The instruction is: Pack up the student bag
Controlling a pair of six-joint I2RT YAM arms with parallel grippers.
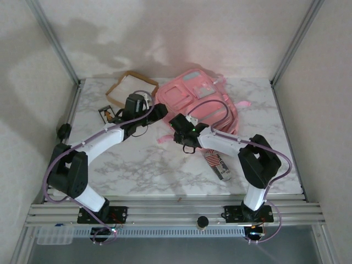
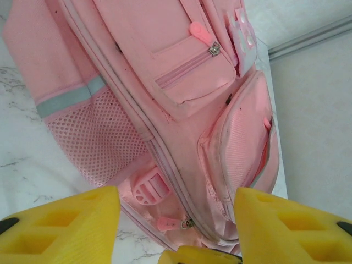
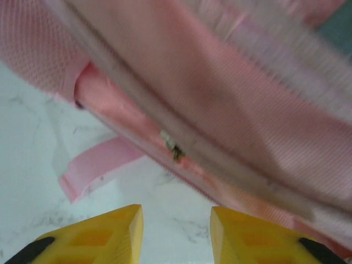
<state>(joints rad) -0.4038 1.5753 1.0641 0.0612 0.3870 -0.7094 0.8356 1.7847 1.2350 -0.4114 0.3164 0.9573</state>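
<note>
Overhead view: the pink student bag [image 1: 201, 99] lay flat at the back centre of the marble table [image 1: 148, 170], a cardboard tray [image 1: 132, 88] just to its left; the left gripper [image 1: 160, 112] sat at the bag's left edge, the right gripper [image 1: 179, 124] at its near edge; a flat patterned item [image 1: 218, 165] lay on the table by the right arm, outside the bag;

Left wrist view: the left gripper [image 2: 176, 220] had its yellow fingers [image 2: 60, 228] spread wide, nothing between them, aimed at a pink zip pull [image 2: 171, 223] low on the student bag [image 2: 165, 60];

Right wrist view, blurred: the right gripper [image 3: 176, 228] stood partly open and empty, just short of a seam on the student bag [image 3: 231, 99], where a small metal piece [image 3: 174, 148], perhaps a zip slider, showed;

The step in hand looked like opening the bag; the zips appeared closed except for a partly open one on a front pocket, so the next move called for one gripper to pinch a pull while the other steadied the fabric
</note>
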